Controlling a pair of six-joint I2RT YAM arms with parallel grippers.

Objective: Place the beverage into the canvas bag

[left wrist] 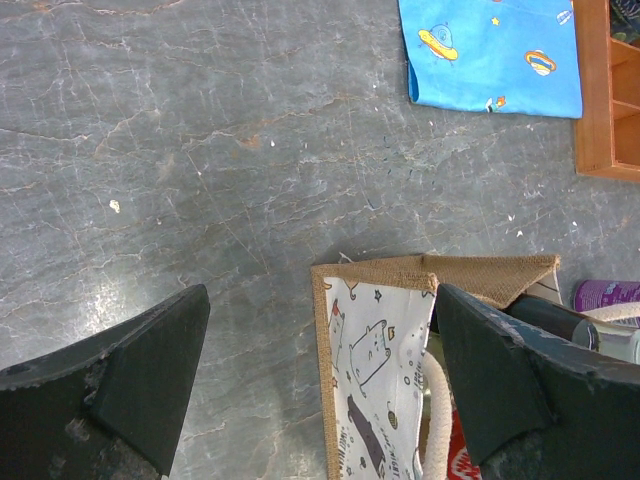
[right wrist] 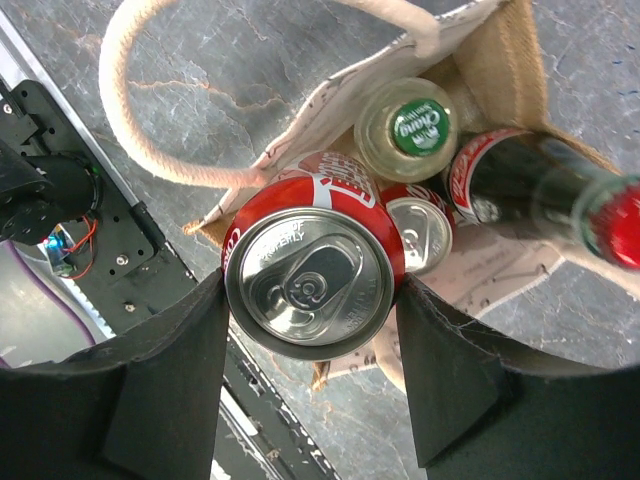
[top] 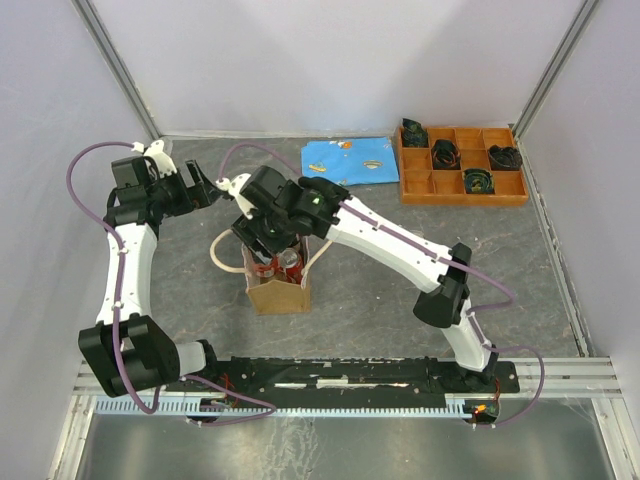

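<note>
Over canvas bag, right hand grips metal can

**My right end effector grips a can; my left end effector is open**

My right arm runs from its base at the near right, bends at the elbow and stretches leftward toward the middle, with the wrist pitched down. The right end effector points down at a slant, and its two fingers press against opposite sides of the can. My left arm goes forward along the left side, folds at the elbow and turns to the right. The left end effector hangs with its jaws wide apart and nothing between them, just beside my right wrist.
</note>
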